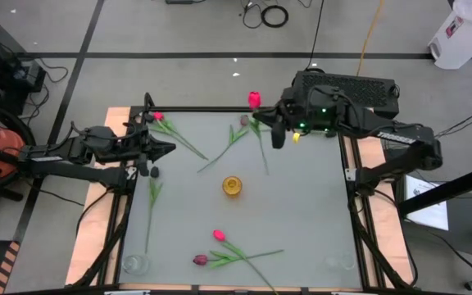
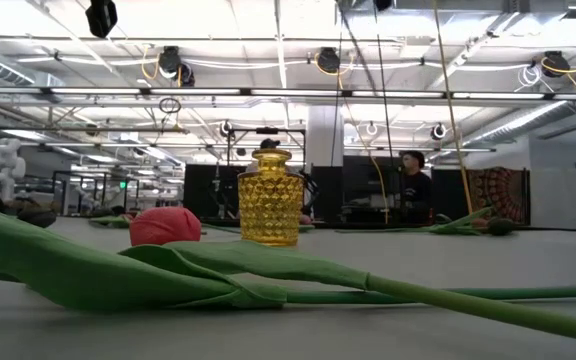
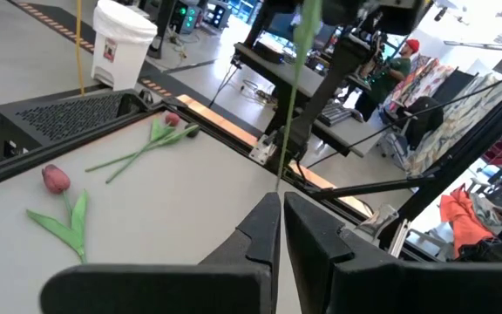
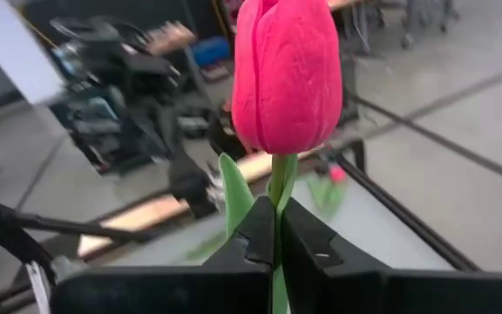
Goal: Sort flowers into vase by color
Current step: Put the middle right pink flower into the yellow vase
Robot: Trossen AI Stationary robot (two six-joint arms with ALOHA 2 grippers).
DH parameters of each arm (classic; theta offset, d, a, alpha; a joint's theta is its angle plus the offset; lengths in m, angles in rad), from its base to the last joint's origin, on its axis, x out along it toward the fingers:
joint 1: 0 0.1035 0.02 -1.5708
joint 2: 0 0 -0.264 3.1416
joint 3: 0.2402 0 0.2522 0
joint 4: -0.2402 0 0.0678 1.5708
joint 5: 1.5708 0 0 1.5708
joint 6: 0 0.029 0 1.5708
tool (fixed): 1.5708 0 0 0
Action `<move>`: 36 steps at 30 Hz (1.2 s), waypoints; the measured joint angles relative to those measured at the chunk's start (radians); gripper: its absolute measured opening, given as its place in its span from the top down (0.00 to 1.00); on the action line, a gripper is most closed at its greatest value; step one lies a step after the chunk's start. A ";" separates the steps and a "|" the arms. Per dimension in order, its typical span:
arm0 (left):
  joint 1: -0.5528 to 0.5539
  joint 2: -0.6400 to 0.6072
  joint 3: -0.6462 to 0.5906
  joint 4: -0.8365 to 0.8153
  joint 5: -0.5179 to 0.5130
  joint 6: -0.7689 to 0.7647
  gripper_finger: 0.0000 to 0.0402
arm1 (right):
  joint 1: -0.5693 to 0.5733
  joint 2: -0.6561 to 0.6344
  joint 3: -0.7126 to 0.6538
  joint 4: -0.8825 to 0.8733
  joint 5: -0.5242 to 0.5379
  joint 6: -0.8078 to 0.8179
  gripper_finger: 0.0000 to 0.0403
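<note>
Right gripper (image 4: 277, 228) clamps red tulip (image 4: 286, 74) stem, raised at far table edge. Left gripper (image 3: 281, 228) closed, empty, waiting left. Next likely: carry tulip to yellow vase (image 1: 233, 186), lower stem in.

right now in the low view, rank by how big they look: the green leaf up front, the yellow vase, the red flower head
1. green leaf, largest, though it lies nearest the camera, which inflates it
2. yellow vase
3. red flower head, smallest; it also looks nearer than the vase, so it is likely truly smaller
</note>
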 joint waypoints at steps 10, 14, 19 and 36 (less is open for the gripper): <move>0.000 0.000 0.000 0.000 0.000 0.000 0.93 | 0.067 0.085 0.001 0.148 0.006 -0.051 1.00; 0.000 0.000 0.000 0.000 0.000 0.000 0.93 | 0.093 0.112 0.001 0.189 0.006 -0.073 1.00; 0.000 0.000 0.000 0.000 0.000 0.000 0.93 | 0.114 0.145 0.001 0.259 0.005 -0.084 1.00; 0.000 0.000 0.000 0.000 0.000 0.000 0.93 | 0.129 0.210 0.001 0.355 0.009 -0.121 1.00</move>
